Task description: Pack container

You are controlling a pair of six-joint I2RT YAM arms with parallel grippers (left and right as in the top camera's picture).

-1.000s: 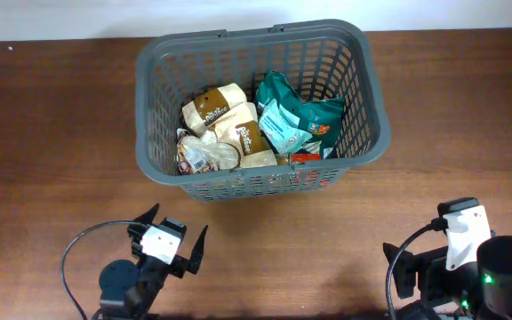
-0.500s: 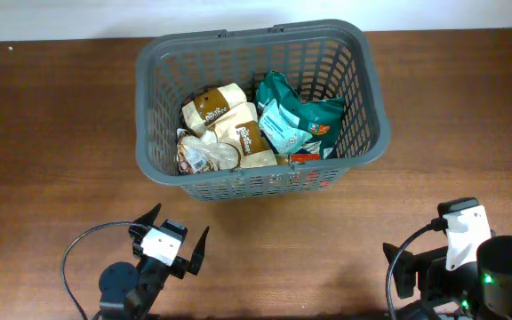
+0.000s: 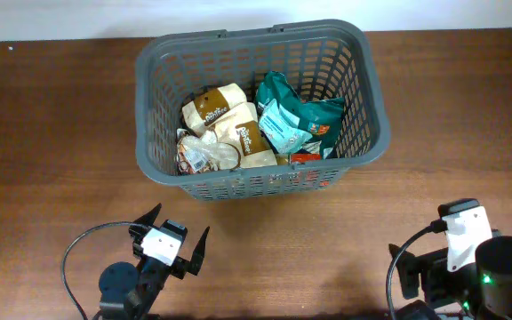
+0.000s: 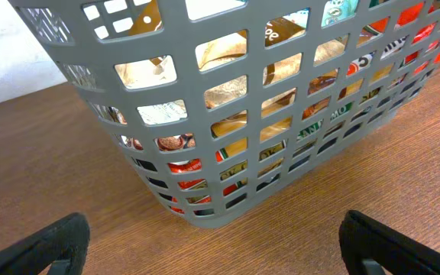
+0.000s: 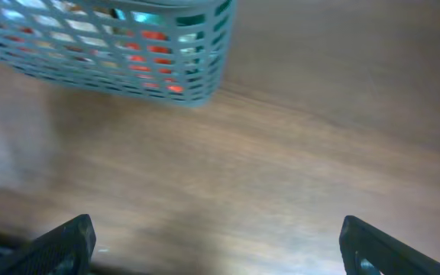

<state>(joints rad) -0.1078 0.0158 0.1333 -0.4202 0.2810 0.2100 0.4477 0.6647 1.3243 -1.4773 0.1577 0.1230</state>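
- The container [image 3: 238, 58], a dark grey basket with slotted sides, stands upright on the far middle of the table [image 3: 43, 160].
- Inside it, two cream-and-brown packets [image 3: 225, 116] lie left of centre. Teal packets [image 3: 296, 116] lie to their right, touching them.
- A small clear packet [image 3: 198, 153] rests against the near wall, below the cream ones. A red item [image 3: 305, 157] shows at the near wall under the teal packets; its kind cannot be told.
- The left claw [image 3: 180, 220] sits above the near-left table, well apart from the container, fingers spread wide with nothing between them. Its wrist view faces the near lattice wall.
- A black cable [image 3: 69, 258] loops beside the left arm.
- The right claw [image 5: 220, 248] is at the near-right of the table, fingers apart and holding nothing. Its wrist view is blurred and shows one container corner at upper left.
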